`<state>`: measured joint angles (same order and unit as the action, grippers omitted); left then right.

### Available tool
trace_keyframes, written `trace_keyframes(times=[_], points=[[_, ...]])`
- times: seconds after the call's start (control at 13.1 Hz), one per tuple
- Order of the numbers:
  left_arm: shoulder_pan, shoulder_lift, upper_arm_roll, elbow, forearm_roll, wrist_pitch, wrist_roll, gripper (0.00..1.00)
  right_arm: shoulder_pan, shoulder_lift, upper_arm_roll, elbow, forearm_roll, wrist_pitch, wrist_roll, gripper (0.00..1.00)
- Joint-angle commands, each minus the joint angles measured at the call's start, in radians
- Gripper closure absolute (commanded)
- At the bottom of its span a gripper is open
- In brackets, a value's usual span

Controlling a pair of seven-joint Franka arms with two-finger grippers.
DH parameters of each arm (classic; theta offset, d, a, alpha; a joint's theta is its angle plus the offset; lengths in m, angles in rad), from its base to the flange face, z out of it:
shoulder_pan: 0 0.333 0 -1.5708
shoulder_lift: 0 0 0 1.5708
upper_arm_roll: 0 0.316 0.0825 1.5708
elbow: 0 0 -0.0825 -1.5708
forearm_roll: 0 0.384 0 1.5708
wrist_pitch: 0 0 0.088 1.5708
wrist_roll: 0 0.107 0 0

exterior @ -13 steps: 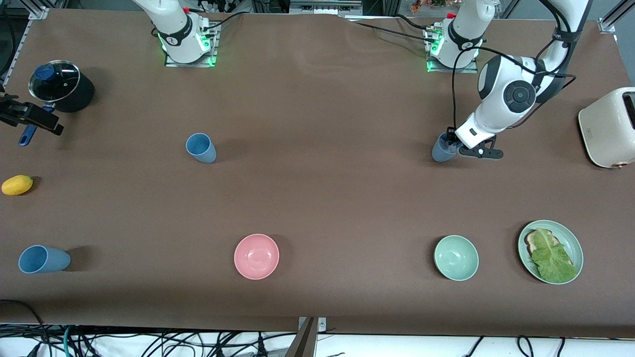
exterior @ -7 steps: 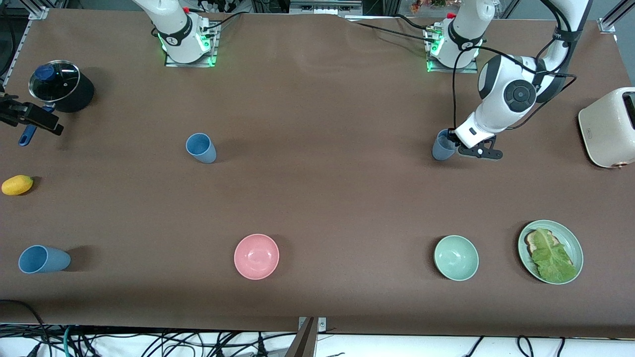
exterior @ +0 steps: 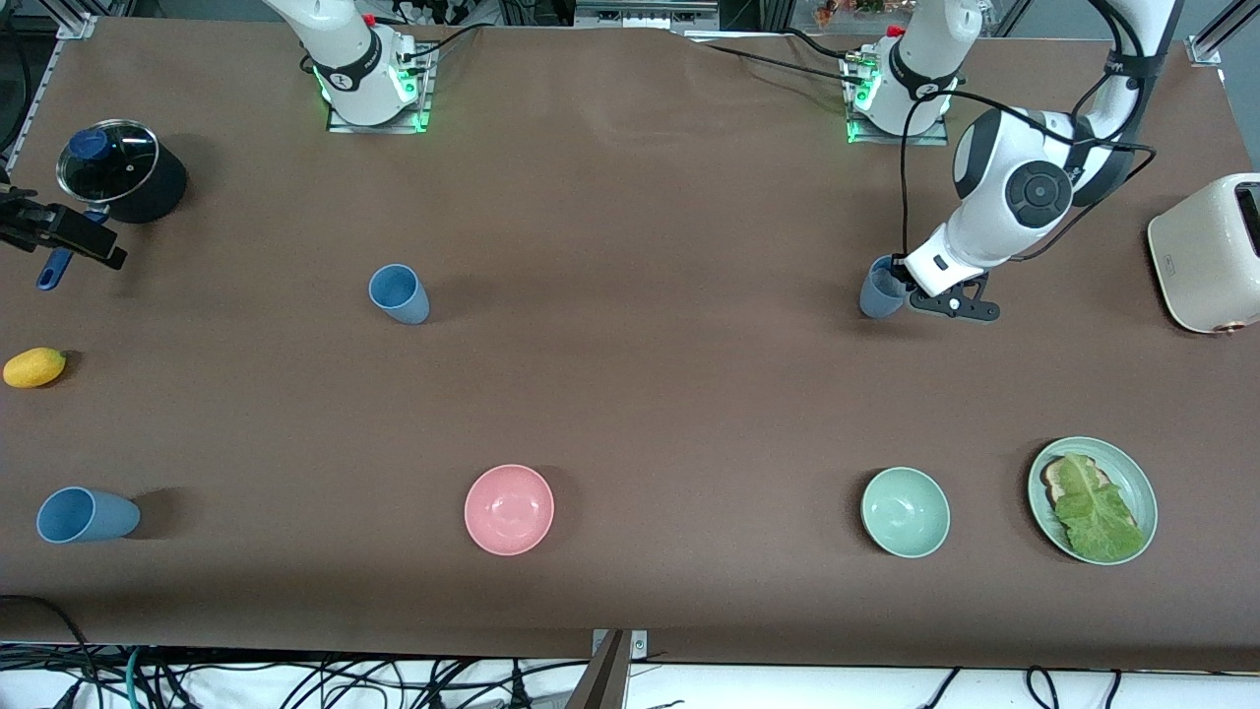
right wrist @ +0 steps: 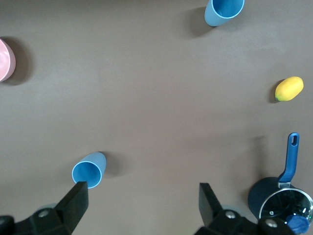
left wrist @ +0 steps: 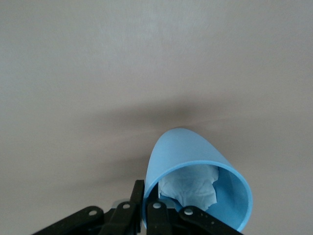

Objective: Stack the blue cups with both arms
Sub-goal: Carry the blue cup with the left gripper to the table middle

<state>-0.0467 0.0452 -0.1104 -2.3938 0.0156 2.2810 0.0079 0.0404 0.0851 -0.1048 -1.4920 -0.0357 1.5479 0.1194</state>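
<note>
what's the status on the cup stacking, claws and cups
Left claw shut on rim of sky blue plastic cup, white crumpled wad inside. Right claw open, waiting over table. Two other blue cups untouched, nothing stacked.

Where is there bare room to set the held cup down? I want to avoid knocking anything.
The widest bare patch is mid-table, bordered by the standing blue cup, pink bowl, green bowl and the left gripper with its held cup. It is crowded near the pot, where the right gripper waits.

Right gripper (exterior: 59,236) cut off at the front view's edge. Left gripper's fingers (left wrist: 155,215) cropped in the left wrist view, partly hiding the blue cup (left wrist: 195,188) rim. White wad inside unidentifiable.
</note>
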Motion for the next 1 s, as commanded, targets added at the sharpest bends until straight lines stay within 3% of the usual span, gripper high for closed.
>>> trace_keyframes(times=[0.0, 0.38, 0.69, 0.92], points=[[-0.030, 0.018, -0.070, 0.143, 0.000, -0.092, -0.038, 1.00, -0.011, 0.015, 0.010, 0.027, 0.002, -0.003, -0.004, 0.00], [-0.099, 0.214, -0.264, 0.485, 0.000, -0.274, -0.455, 1.00, -0.011, 0.015, 0.010, 0.027, 0.003, 0.000, -0.004, 0.00], [-0.223, 0.366, -0.272, 0.608, 0.000, -0.261, -0.623, 1.00, -0.011, 0.015, 0.010, 0.027, 0.005, 0.000, -0.004, 0.00], [-0.271, 0.441, -0.272, 0.614, 0.000, -0.172, -0.654, 1.00, -0.011, 0.013, 0.010, 0.027, 0.003, 0.000, -0.004, 0.00]])
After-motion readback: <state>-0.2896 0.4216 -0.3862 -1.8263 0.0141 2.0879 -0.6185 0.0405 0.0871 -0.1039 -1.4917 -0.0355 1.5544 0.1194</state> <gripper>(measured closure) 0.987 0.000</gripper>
